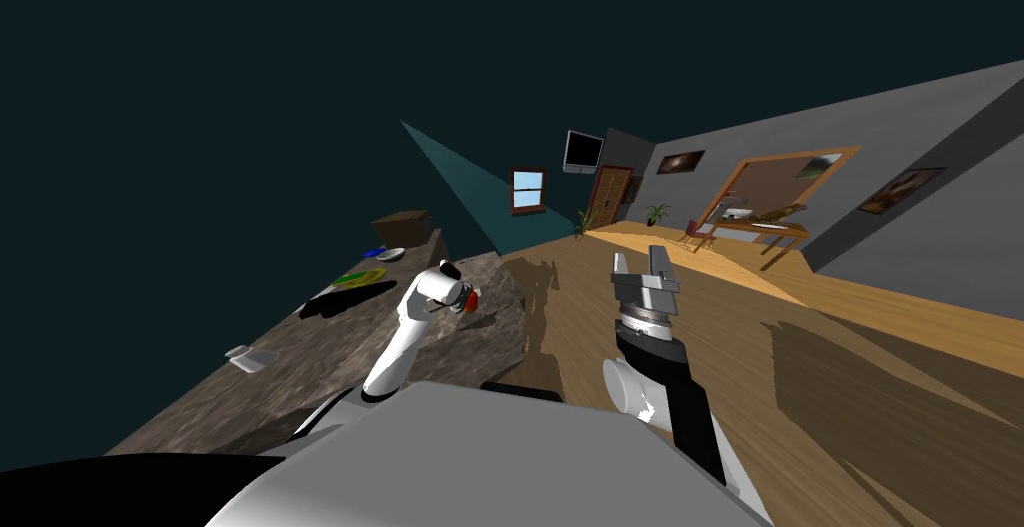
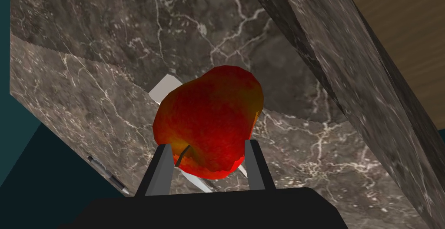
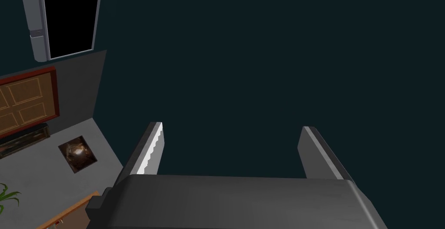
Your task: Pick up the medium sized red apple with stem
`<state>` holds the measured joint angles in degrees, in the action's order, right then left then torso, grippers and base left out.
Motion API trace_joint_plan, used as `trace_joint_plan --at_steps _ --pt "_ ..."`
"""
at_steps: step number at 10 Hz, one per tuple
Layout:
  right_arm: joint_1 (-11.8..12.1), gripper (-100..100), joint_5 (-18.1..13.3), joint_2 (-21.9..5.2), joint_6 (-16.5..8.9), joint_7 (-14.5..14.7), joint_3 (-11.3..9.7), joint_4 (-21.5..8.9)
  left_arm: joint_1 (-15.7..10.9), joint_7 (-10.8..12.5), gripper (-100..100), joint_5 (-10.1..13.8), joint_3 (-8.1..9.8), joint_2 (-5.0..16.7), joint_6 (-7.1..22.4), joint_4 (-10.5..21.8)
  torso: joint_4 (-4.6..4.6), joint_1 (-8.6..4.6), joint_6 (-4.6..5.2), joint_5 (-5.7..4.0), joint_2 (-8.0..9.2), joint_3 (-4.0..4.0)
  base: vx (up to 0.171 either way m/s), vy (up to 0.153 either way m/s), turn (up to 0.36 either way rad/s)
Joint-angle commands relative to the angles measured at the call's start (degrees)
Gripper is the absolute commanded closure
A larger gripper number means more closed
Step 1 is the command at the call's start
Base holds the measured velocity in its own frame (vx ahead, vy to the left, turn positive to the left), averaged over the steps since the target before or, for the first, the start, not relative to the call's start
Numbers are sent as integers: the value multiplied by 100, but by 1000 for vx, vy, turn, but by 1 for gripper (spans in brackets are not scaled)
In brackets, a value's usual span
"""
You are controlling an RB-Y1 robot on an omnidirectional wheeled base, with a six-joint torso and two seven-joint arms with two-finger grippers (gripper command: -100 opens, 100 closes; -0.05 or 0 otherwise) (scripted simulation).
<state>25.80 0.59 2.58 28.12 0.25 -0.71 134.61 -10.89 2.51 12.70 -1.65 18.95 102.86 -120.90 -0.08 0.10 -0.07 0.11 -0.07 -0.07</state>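
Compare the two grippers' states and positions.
The left gripper is shut on the red, stemmed apple; the right gripper is open, holding nothing. The left gripper is over the dark marbled counter; the right gripper is over the wooden floor. Both have thin grey fingers.

Red-orange mottled apple (image 2: 208, 117), dark white-veined marble counter (image 2: 108, 65), grey fingers (image 2: 158, 174)

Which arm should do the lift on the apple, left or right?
Left. The left end effector is shut on the red apple at the marble counter; the right end effector stands open over the wood floor, apart from it.
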Motion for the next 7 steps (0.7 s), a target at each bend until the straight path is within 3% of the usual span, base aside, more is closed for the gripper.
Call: trace_joint_plan --at_steps 1,2,5,6,7 --pt "0 0 0 0 0 0 0 0 0 0 0 0 0 0 0 0 0 0 0 0 0 0 0 0 0" --pt "0 0 0 0 0 0 0 0 20 41 100 15 -8 -3 178 -199 0 0 0 0 -1 -1 5 1 21" --pt "0 0 0 0 0 0 0 0 5 93 100 79 22 17 519 -530 2 -1 0 -1 -1 1 9 0 17" --pt "0 0 0 0 0 0 0 0 -21 91 100 53 0 3 443 -438 3 -1 -1 -1 0 2 0 0 0" --pt "0 0 0 0 0 0 0 0 -24 95 0 56 2 4 473 -453 2 0 0 0 0 1 0 0 0"
